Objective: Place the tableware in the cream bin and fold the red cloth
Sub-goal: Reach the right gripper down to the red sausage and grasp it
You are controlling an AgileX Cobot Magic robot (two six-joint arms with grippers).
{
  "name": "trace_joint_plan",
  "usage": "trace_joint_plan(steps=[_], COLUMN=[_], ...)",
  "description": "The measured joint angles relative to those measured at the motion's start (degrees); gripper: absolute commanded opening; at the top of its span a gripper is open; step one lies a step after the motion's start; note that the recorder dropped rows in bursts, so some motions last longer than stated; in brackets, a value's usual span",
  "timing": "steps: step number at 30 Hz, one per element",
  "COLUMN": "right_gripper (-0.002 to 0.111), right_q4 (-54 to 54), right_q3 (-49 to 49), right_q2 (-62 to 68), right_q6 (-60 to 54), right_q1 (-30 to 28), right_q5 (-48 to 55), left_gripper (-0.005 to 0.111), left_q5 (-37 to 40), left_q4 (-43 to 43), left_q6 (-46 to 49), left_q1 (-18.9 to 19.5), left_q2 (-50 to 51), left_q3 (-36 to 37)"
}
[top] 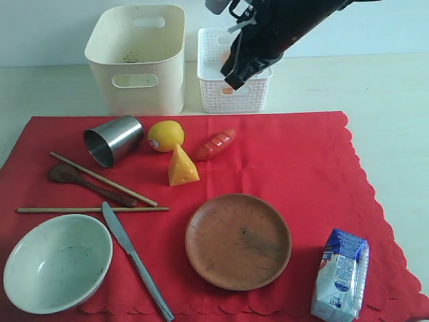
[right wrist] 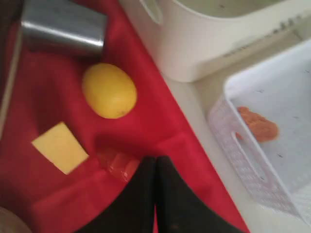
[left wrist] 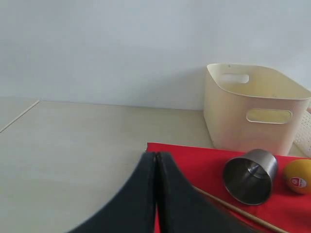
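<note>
On scalloped red cloth (top: pixel 301 154), shiny steel cup (top: pixel 114 139) on its side, left claw (left wrist: pixel 155 155), right claw (right wrist: pixel 155 160) both closed

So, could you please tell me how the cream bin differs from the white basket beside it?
The cream bin is taller and smooth-walled; the white basket is lower with lattice walls. The basket holds an orange item; the bin's floor shows only specks. Both are open-topped and stand beyond the red cloth.
</note>
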Motion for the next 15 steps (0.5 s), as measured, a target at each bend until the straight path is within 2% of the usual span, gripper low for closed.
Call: trace_joint_plan(steps=[5,13,15], right_gripper=[0.004,0.051,0.058], right_q4=[8.0,-2.2,-6.3], right_q3=[0.0,0.0,0.0], right_q2=[3.5,8.9,9.3], right_q6=[-4.8,-4.3,-4.1], right_q1=[0.2,5.5,6.9], right_q5=[1.0,-4.3,-4.6], left_gripper=[0.001,0.001,0.001], left_q5=[0.0,0.0,0.0], left_q4=[0.0,0.0,0.0], left_q6=[0.0,0.0,0.0], left_q1=[0.0,0.0,0.0], left_q2=[0.0,0.0,0.0], left_q3=[0.0,0.0,0.0])
